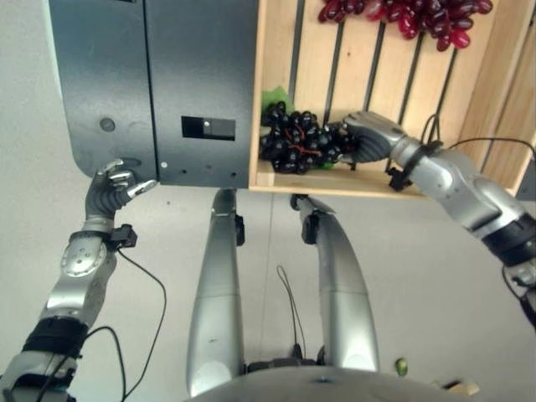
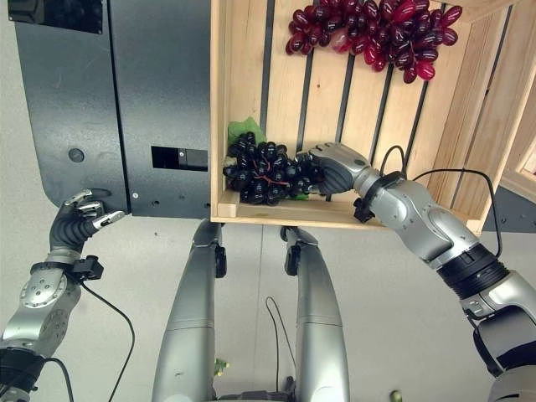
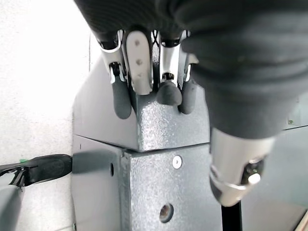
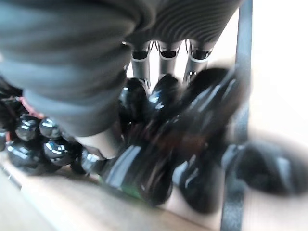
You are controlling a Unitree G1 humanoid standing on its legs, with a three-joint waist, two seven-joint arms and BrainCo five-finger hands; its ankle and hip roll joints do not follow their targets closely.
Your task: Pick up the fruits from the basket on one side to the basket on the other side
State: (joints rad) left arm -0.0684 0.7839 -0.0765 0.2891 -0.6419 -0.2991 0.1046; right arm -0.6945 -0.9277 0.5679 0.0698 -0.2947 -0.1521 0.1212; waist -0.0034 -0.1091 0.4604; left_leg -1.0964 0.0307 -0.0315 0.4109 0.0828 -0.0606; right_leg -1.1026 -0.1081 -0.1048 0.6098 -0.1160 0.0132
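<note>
Black grapes (image 2: pixel 266 172) in wooden crate (image 2: pixel 335 213), red grapes (image 2: pixel 377 29) beyond

Pale slatted wood, matt and bare, on the crate (image 2: pixel 335 209). Glossy, smooth skins on the black grapes (image 2: pixel 268 172) and the red grapes (image 2: pixel 377 29). Speckled, matt grey metal on the cabinet (image 3: pixel 163 130). Matt, faintly grainy floor (image 1: pixel 435 276).

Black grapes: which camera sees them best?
The right eye view: the whole bunch of black grapes shows in the crate, with the right hand around one end. The left eye view shows much the same. The right wrist view gives a blurry close-up.
</note>
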